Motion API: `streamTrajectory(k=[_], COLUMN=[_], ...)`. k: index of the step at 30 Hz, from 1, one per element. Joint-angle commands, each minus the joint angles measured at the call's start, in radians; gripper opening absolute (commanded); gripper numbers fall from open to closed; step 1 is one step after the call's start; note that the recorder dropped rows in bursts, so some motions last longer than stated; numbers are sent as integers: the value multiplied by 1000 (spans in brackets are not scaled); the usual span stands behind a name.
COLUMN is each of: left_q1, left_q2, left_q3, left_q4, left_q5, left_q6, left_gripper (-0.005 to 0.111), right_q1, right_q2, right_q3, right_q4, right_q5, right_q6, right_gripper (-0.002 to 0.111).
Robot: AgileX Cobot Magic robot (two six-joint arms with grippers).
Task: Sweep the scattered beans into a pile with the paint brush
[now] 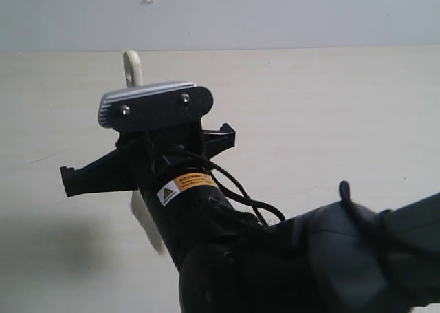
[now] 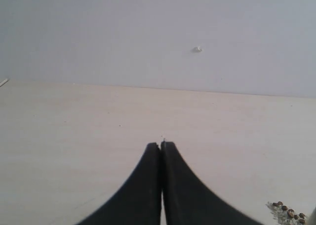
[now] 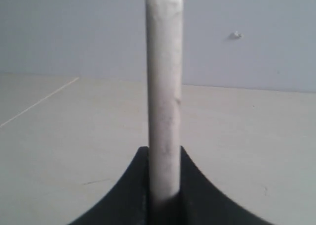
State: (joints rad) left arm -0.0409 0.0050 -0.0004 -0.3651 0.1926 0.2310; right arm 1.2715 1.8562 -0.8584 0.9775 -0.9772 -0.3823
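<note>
Right gripper point(image 3: 163, 185): jaws are closing on the pale wooden handle of the paint brush point(image 3: 164, 86), one dark finger pressing on each side. The handle is standing straight up out of the grip.

In the exterior view the handle's end, with its hole, is sticking up above the wrist's grey camera mount point(image 1: 157, 106). A pale, blurred part of the brush is hanging below the gripper, over the table point(image 1: 344, 106). I cannot tell whether that part is touching the surface.

The right arm point(image 1: 309, 258) is reaching in from the lower right of the exterior view and is blocking much of the table behind it.

Left gripper point(image 2: 161, 153): jaws are pressing together with nothing between them. It is hovering over bare light tabletop.

Beans point(image 2: 288, 213): a small cluster of reddish-brown beans, mixed with whitish grains, is lying on the table, well apart from the left fingertips. Only part of the cluster is showing, so I cannot tell how far it spreads.

A plain grey wall point(image 2: 98, 32) is rising behind the table.
</note>
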Motion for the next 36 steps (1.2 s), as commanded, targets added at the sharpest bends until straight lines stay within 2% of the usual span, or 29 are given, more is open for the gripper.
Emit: streamTrajectory(k=[1, 5, 7, 11, 14, 17, 19, 20, 24, 26, 30, 33, 36], left_q1=[-7, -7, -7, -7, -7, -7, -7, -7, -7, -7, -7, -7, -7], left_q2=[-5, -5, -5, -5, -5, -5, -5, -5, -5, -5, -5, -5, -5], left_q3=[0, 0, 0, 0, 0, 0, 0, 0, 0, 0, 0, 0, 0], left_q4=[-8, -8, -8, -8, -8, -8, -8, -8, -8, -8, -8, -8, -8], left_q5=[0, 0, 0, 0, 3, 3, 3, 3, 3, 3, 3, 3, 3], left_q6=[1, 1, 1, 1, 1, 1, 1, 1, 1, 1, 1, 1, 1], left_gripper=[0, 0, 0, 0, 0, 0, 0, 0, 0, 0, 0, 0, 0], right_q1=[2, 2, 2, -23, -80, -169, -228, -276, -442, -528, -659, -734, -784], right_q2=[-57, -58, -63, -101, -140, -169, -174, -175, -175, -175, -167, -136, -78], right_q3=[2, 11, 30, 108, 156, 164, 164, 164, 162, 162, 162, 162, 162], right_q4=[-14, -27, -100, -425, -815, -1289, -1537, -1711, -2175, -2290, -2380, -2405, -2408], right_q5=[57, 130, 204, 335, 401, 460, 450, 424, 207, 75, -92, -220, -244], right_q6=[-49, -162, -227, -151, 58, 417, 638, 771, 1093, 1173, 1224, 1210, 1147], right_gripper=[0, 0, 0, 0, 0, 0, 0, 0, 0, 0, 0, 0, 0])
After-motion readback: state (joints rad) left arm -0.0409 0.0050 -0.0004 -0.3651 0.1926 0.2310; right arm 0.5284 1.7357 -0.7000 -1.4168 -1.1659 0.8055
